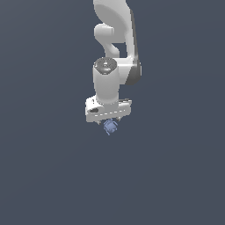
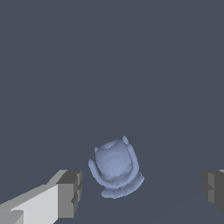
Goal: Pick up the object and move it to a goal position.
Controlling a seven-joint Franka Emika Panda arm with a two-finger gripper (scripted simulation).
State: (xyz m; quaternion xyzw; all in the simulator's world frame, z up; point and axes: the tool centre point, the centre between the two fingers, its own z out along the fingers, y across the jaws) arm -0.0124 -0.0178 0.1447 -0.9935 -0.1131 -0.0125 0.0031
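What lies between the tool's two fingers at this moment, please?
In the wrist view, the periwinkle-blue lump sits between the two fingers, nearer one of them, touching neither. The tool stands open around it.

I am working in a bare simulated space, not a real room. A flat, uniform slate-grey ground (image 1: 48, 176) is filling both views, and my white arm (image 1: 112, 48) is showing smooth, rendered shading without texture.
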